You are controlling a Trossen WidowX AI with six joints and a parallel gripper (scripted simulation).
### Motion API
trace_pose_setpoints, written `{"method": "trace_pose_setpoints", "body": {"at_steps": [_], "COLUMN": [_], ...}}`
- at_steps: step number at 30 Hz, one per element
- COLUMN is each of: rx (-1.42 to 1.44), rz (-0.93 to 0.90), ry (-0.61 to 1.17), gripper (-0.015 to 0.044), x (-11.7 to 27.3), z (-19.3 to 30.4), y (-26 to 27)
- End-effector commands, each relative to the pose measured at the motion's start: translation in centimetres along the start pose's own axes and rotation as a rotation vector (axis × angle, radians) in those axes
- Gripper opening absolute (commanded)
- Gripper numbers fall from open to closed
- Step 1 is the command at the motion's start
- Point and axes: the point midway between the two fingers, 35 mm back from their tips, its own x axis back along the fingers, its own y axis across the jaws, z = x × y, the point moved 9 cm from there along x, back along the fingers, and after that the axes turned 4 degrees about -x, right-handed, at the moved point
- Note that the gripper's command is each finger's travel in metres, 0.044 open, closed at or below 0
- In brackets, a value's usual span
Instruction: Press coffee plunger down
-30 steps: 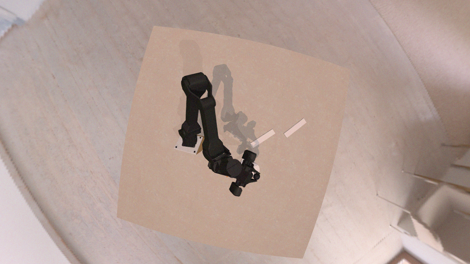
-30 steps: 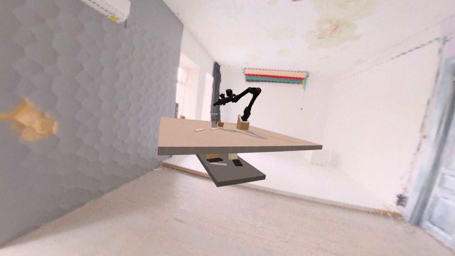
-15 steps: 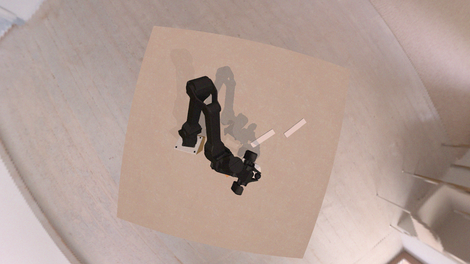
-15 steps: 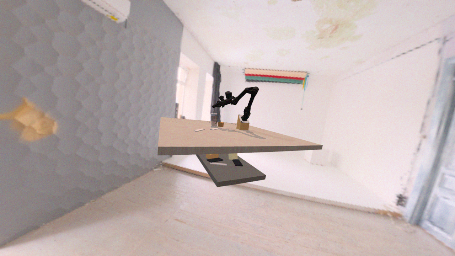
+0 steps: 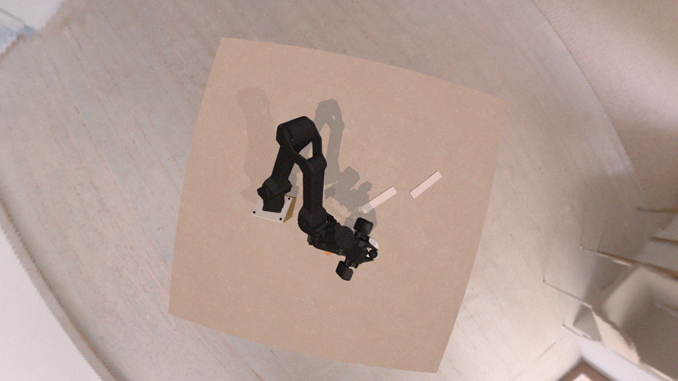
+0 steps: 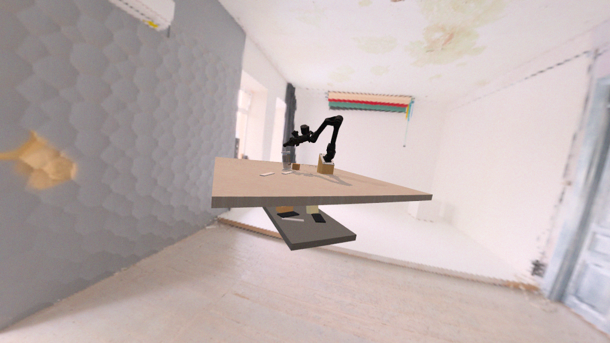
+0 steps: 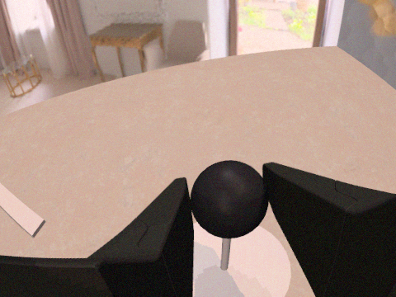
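Observation:
The plunger's round black knob (image 7: 229, 199) (image 5: 373, 253) sits between the fingertips of my gripper (image 7: 226, 181) (image 6: 284, 145), which is shut on it. A short length of thin metal rod (image 7: 225, 255) shows between the knob and the round white lid (image 7: 264, 264) (image 5: 373, 243). The coffee press (image 6: 286, 160) is a clear, greyish cylinder standing upright on the table in the exterior view. My gripper is just above its lid. In the top view the arm hides most of the press, and in the wrist view its body is hidden below the lid and fingers.
Two flat white strips (image 5: 380, 198) (image 5: 425, 184) lie on the table (image 5: 285, 312) (image 6: 238, 183). A small orange-brown block (image 6: 296, 166) stands beside the press, toward the arm's base (image 6: 325, 165). A dark lower shelf (image 6: 315, 237) with several things on it shows under the table.

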Motion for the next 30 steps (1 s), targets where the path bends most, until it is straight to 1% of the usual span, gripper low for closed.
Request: {"method": "trace_pose_setpoints", "body": {"at_steps": [1, 30], "rx": [-0.039, -0.038], "rz": [-0.008, -0.008], "ry": [0.074, 0.074], "gripper": [0.0122, 0.0122], "x": [-0.63, -1.18], "z": [1.72, 1.23], "y": [-0.06, -0.38]}}
